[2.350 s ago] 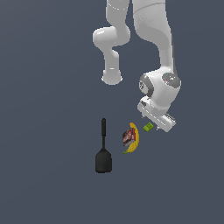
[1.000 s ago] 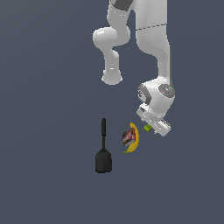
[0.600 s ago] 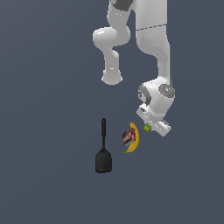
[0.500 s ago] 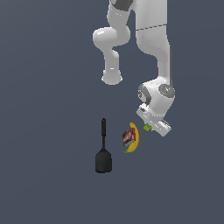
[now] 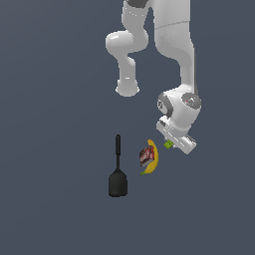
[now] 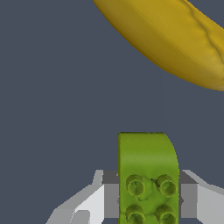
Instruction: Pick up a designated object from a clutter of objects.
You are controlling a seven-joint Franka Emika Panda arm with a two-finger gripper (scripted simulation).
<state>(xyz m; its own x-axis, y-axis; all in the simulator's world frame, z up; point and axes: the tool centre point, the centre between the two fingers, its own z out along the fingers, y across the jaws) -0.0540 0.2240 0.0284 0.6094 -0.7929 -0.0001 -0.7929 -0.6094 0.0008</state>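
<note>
My jaws sit narrow around the green brick point(image 6: 148, 175), a finger point(image 6: 109, 194) against each of its sides, though I cannot be sure how firmly they bite. The brick is held just off the dark surface point(image 5: 60, 124) beside the banana point(image 5: 153, 157), apart from it. My worry is the hold: only the studded end sits between my fingers, so the lift could let the brick pivot or slide out. The banana is near, and any sideways drift could nudge it into the red box point(image 5: 145, 156) touching its far side
</note>
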